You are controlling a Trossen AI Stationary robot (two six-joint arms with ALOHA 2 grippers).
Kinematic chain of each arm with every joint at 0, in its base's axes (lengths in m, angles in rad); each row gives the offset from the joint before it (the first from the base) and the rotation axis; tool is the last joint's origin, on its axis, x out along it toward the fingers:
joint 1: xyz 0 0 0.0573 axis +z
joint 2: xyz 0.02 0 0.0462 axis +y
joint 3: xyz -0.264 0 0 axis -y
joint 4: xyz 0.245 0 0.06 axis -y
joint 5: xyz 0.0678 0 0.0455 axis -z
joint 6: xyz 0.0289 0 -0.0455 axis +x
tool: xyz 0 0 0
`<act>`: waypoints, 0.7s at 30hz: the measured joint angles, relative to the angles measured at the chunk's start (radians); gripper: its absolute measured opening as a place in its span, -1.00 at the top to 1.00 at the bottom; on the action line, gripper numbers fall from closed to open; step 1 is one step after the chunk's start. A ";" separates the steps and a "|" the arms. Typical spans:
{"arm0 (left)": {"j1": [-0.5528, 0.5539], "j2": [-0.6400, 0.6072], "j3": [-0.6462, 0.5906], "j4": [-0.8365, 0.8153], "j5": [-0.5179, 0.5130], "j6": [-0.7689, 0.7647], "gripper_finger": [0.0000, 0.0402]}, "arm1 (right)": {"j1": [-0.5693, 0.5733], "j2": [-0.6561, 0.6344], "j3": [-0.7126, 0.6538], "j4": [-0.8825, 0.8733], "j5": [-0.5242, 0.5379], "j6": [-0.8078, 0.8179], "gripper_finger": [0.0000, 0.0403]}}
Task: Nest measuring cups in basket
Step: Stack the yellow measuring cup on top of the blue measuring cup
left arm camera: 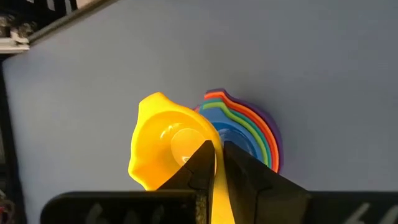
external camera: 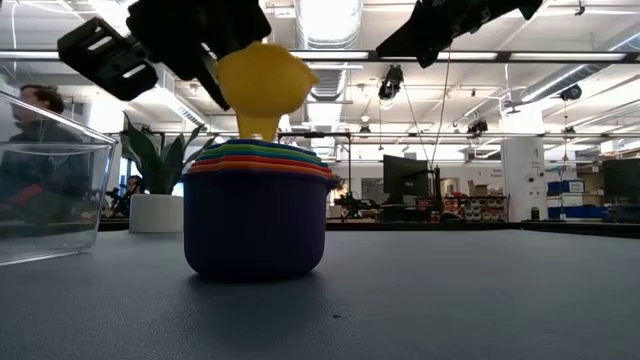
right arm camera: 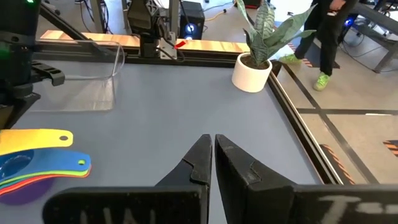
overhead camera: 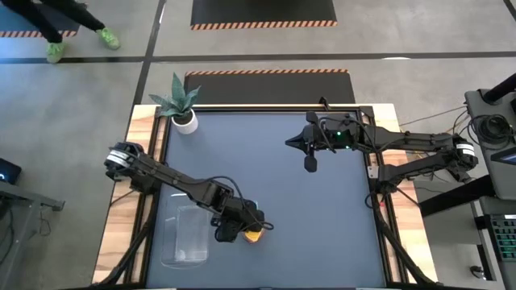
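A stack of nested measuring cups (external camera: 255, 225), purple outermost, stands on the dark table near its front edge; its fanned handles (right arm camera: 43, 168) show in the right wrist view. Just above the stack, my left gripper (left arm camera: 216, 148) is shut on a yellow measuring cup (external camera: 262, 85). The clear basket (overhead camera: 184, 234) stands on the table just left of the stack, nothing visible inside. My right gripper (right arm camera: 213, 142) waits shut and holding nothing, high over the table's far right part (overhead camera: 310, 161). My left gripper pinches the yellow cup's flat handle (left arm camera: 214, 183) between its two fingers, which come slanting down from the table's left. The cup is tipped, its hollow facing the wrist camera. Its lower end (external camera: 258, 130) reaches the stack's top; whether it touches, I cannot tell.
A white pot with a spiky green plant (overhead camera: 185, 119) stands at the table's far left corner. A raised frame (overhead camera: 372, 173) runs along the table's sides. Bare dark tabletop (overhead camera: 306, 225) lies right of the stack. A person walks on the floor beyond the table (overhead camera: 76, 32).
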 joint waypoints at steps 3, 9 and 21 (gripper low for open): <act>0.009 0.006 0.000 -0.001 0.000 -0.001 0.93 | 0.000 0.000 0.000 0.000 0.000 0.000 0.96; 0.020 0.006 0.000 -0.002 0.000 -0.002 0.93 | 0.000 0.000 0.000 0.000 0.000 0.000 0.96; 0.022 0.008 0.000 -0.007 0.022 -0.095 0.93 | 0.000 0.000 0.000 0.000 0.000 -0.010 0.96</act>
